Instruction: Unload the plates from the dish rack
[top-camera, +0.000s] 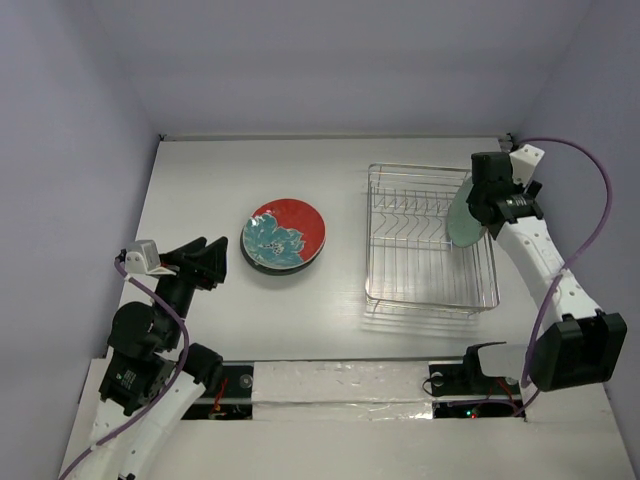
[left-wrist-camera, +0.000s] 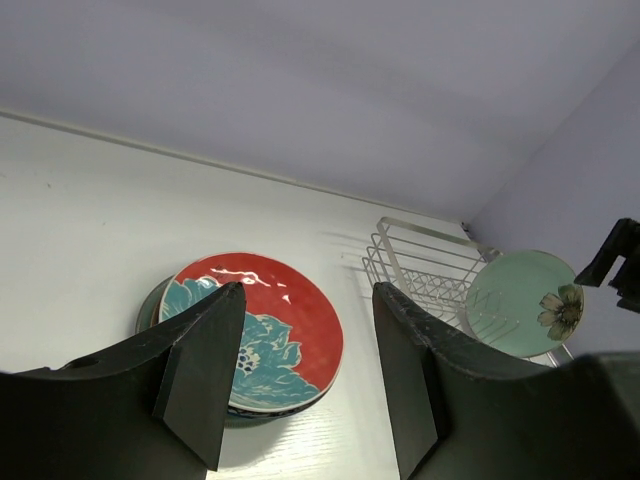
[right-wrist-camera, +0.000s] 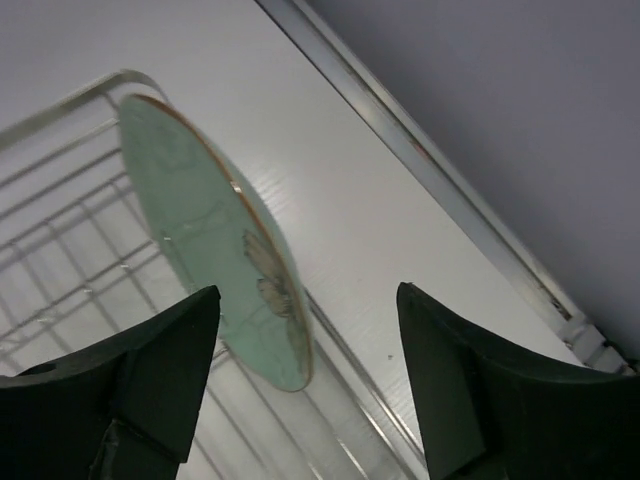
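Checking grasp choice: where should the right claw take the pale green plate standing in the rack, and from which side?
The upper rim, from above. The pale green plate stands on edge, leaning, at the right end of the dish rack, lower edge among the wires, so only the top is free. The open right claw could straddle that thin rim, one finger per face.

– Where can a tool pass?
– Across the bare tabletop (top-camera: 200, 180) between the stack of plates (top-camera: 284, 236) and the dish rack (top-camera: 430, 245).
– And what is in the way?
– A pale green plate (top-camera: 462, 222) stands on edge at the rack's right side, by the right tool (right-wrist-camera: 305, 295), with the right wall (top-camera: 590, 100) near. The stack lies ahead of the left tool (left-wrist-camera: 305, 290).
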